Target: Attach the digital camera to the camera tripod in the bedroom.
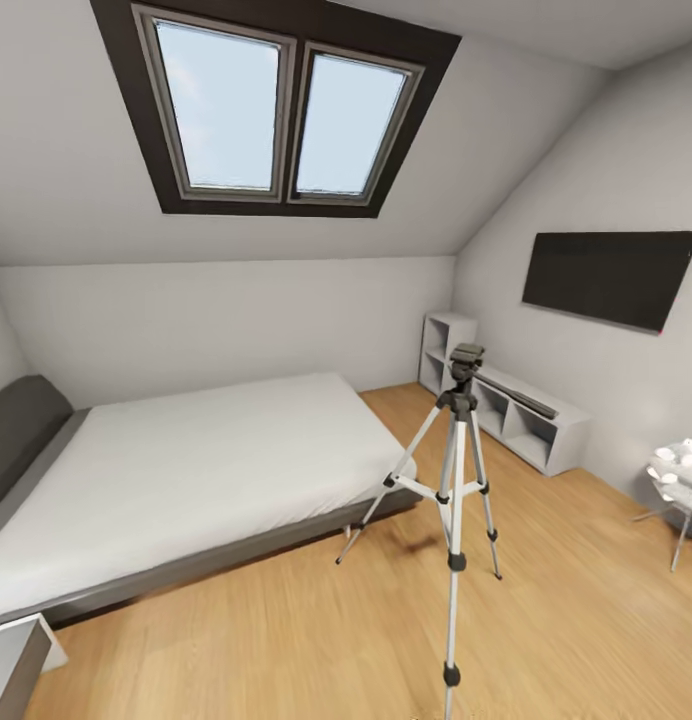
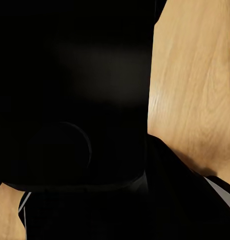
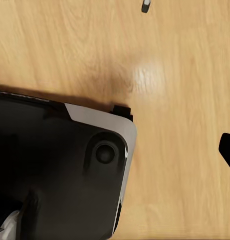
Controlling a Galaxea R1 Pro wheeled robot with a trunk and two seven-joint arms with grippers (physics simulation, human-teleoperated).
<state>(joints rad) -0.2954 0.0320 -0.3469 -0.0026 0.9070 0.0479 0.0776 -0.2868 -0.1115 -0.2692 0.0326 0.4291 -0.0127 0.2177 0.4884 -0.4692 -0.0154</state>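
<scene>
Neither tool's fingers can be made out, so I cannot tell whether either is wide, narrow or holding anything; the wrist views look down past dark robot bodywork onto the wood floor. The camera tripod stands near the bed, its head bare. Judging by this, the robot is searching: it must find the digital camera first. No writing is legible.

Silver-legged, black-jointed camera tripod; white-topped grey bed; black TV; light wood floor
</scene>
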